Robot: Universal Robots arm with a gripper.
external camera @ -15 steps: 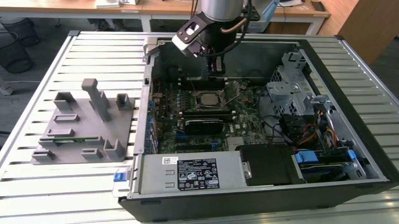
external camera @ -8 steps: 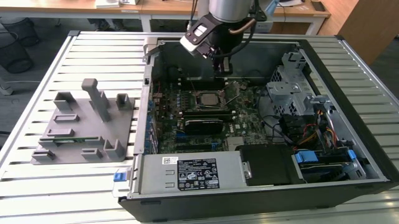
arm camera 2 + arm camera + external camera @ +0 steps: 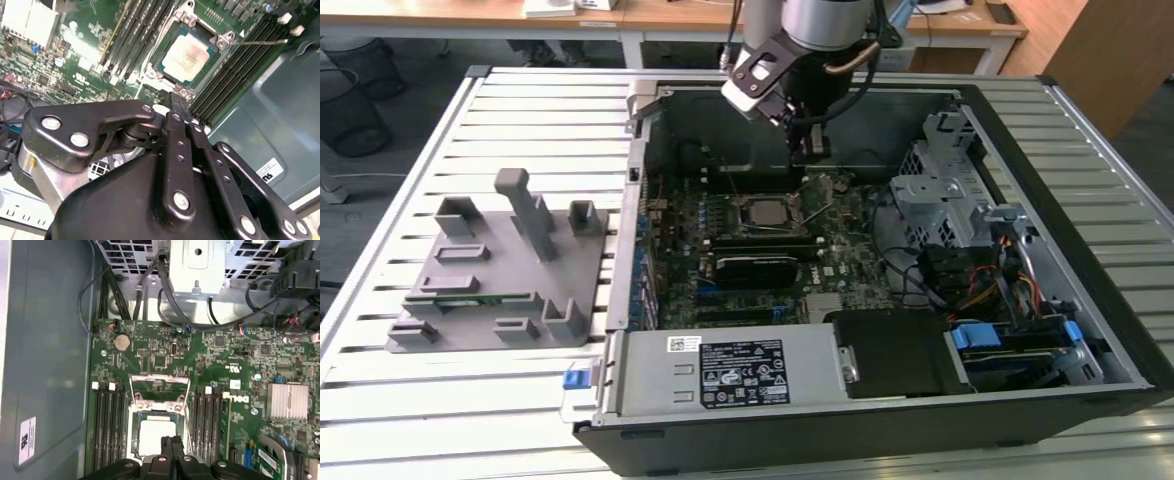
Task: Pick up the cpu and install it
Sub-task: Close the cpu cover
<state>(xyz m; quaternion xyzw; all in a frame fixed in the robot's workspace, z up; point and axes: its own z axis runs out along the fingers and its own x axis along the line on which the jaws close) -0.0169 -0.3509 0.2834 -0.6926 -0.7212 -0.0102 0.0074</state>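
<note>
I had the arm's black gripper [image 3: 811,146] hanging inside the open black computer case [image 3: 854,440], which stood on the slatted metal desk [image 3: 520,110]. My reference was the square black socket frame [image 3: 131,420] on the green motherboard [image 3: 847,245]. The cpu, a small flat square chip with a shiny silver-grey top [image 3: 765,211], lay seated in that socket. In both wrist views its pale metal face [image 3: 189,56] [image 3: 157,436] showed square within the frame. The socket's thin metal retaining plate [image 3: 159,385] stood tipped up and open on one side of the frame.

The gripper [image 3: 172,440] hung above the socket and apart from the chip in the exterior view. Its fingers [image 3: 166,452] were pressed together with nothing between them. In the second wrist view the tips [image 3: 178,98] pointed toward the socket's edge.

Rows of black memory slots [image 3: 107,425] ran along two opposite sides of the socket. A grey plastic holding fixture [image 3: 507,270] sat on the desk well apart from the socket, outside the case toward the exterior view's left.
</note>
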